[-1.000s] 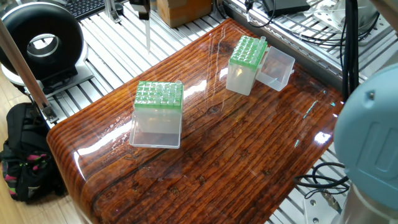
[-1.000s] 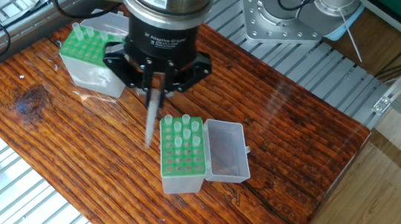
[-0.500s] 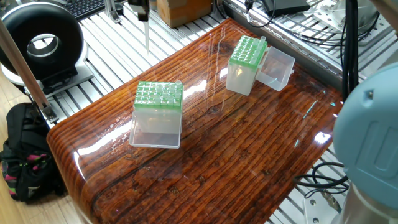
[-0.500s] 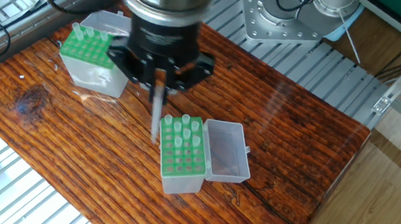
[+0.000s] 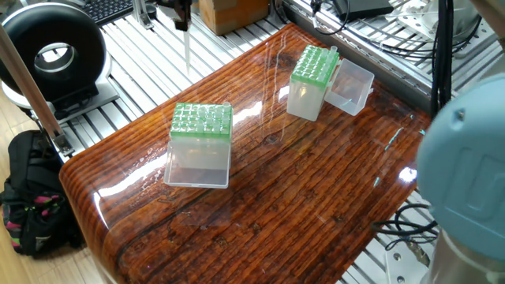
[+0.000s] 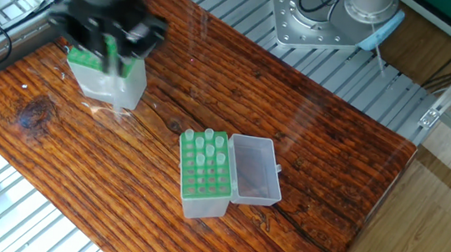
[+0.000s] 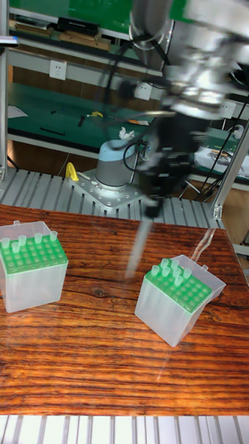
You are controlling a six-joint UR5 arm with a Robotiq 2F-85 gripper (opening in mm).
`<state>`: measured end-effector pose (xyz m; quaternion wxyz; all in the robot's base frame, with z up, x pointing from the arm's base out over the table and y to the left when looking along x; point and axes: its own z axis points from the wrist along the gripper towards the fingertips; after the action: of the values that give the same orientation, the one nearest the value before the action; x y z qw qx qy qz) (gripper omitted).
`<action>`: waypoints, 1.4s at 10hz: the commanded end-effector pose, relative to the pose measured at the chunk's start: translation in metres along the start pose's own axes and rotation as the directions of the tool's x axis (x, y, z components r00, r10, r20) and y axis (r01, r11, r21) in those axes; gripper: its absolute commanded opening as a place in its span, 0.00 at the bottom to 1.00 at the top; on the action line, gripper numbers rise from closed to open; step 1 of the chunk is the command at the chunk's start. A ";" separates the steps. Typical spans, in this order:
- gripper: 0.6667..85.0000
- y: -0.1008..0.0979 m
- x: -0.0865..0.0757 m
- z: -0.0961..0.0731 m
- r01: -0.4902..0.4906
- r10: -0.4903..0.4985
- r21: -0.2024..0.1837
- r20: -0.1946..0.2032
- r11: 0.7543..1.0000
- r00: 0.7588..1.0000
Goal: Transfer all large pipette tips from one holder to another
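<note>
My gripper is shut on one large pipette tip, a slim clear tube that hangs down from the fingers above the table. In the other fixed view the gripper is blurred and sits over the green-topped holder at the left, which holds a few tips at its back. The second holder, with its clear lid open, stands mid-table with several tips in its far rows. In one fixed view the held tip hangs at the top left, beyond the near holder.
The wooden table has slatted metal rails around it. A black round device and a bag sit off the left side. The arm's base stands behind the table, and a large pale blue arm part fills the right edge.
The gripper, with the tip still in it, has moved quickly from beside the lidded holder across to the left holder. Both holders stay put.
</note>
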<state>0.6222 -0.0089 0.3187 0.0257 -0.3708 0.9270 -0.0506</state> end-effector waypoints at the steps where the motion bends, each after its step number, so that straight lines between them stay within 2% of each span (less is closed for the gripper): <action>1: 0.13 -0.031 0.041 0.021 0.093 -0.093 0.015 -0.006 0.996 0.996; 2: 0.14 -0.031 0.048 0.021 0.099 -0.098 0.011 -0.032 0.995 0.995; 3: 0.15 -0.021 0.050 0.021 0.093 -0.094 -0.029 -0.037 0.995 0.995; 4: 0.16 -0.004 0.049 0.020 0.059 -0.062 -0.090 -0.031 0.994 0.998; 5: 0.16 -0.001 0.049 0.020 0.020 -0.024 -0.100 -0.034 0.995 0.999; 6: 0.15 -0.007 0.047 0.020 -0.025 0.023 -0.078 -0.027 0.997 0.999; 7: 0.15 0.001 0.036 0.020 -0.106 0.106 -0.111 0.002 0.988 0.994; 8: 0.15 -0.002 0.030 0.020 -0.139 0.142 -0.103 0.023 0.985 0.990; 9: 0.15 -0.005 0.034 0.021 -0.148 0.151 -0.084 0.023 0.985 0.988; 11: 0.15 0.000 0.073 0.015 -0.116 0.117 -0.096 0.003 0.989 0.993; 13: 0.15 -0.015 0.109 0.011 -0.077 0.075 -0.071 -0.024 0.995 0.997; 14: 0.15 -0.021 0.122 0.014 -0.063 0.062 -0.068 -0.019 0.996 0.998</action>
<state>0.5673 -0.0807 0.3038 0.0068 -0.3300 0.9438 -0.0188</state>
